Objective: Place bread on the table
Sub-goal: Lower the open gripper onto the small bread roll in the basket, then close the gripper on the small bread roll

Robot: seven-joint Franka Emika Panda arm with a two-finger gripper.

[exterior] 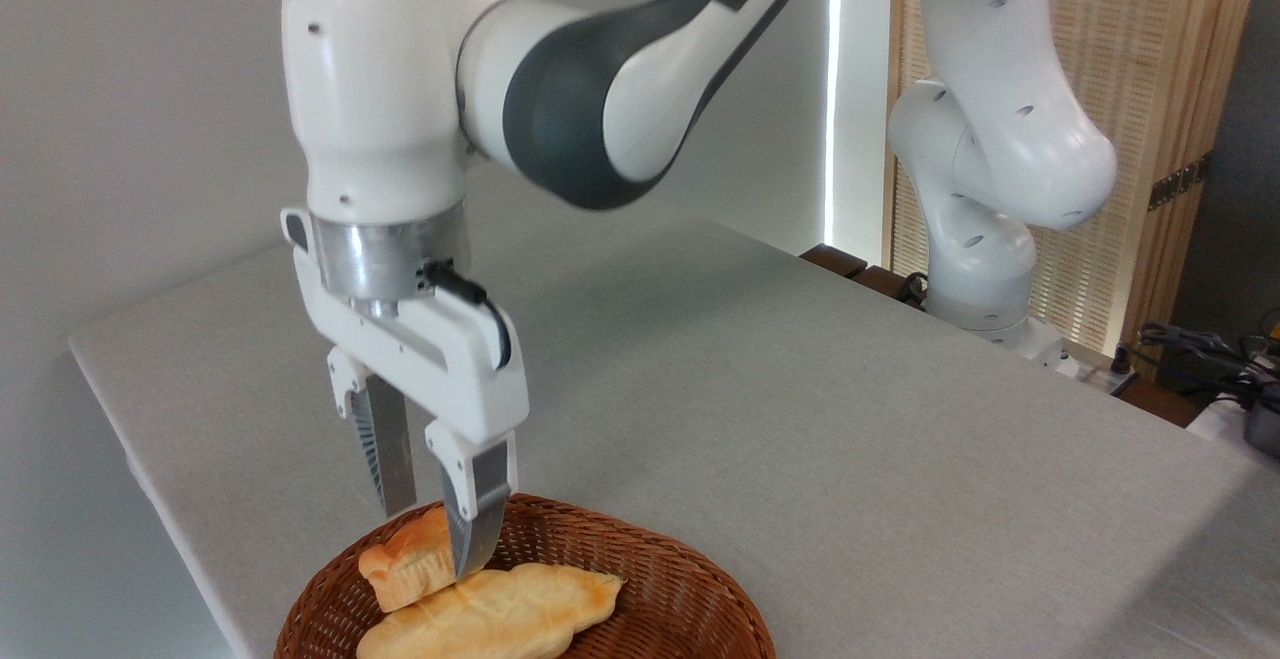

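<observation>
The bread (405,564), a short golden-brown roll with a paler side, lies in the round wicker basket (660,589) at the bottom of the view, leaning on a long pale loaf (500,614). My gripper (430,544) is open and straddles the roll's right end: the front finger (472,524) stands in front of the roll and the rear finger (385,454) behind it. Whether the pads touch the roll does not show. The grey-clothed table (800,409) stretches behind and to the right.
The basket's lower rim is cut off by the frame's bottom edge. The arm's white base (985,269) stands at the table's far right edge. Cables and dark gear (1230,359) lie off the table at the right. The table's left edge runs close to the basket.
</observation>
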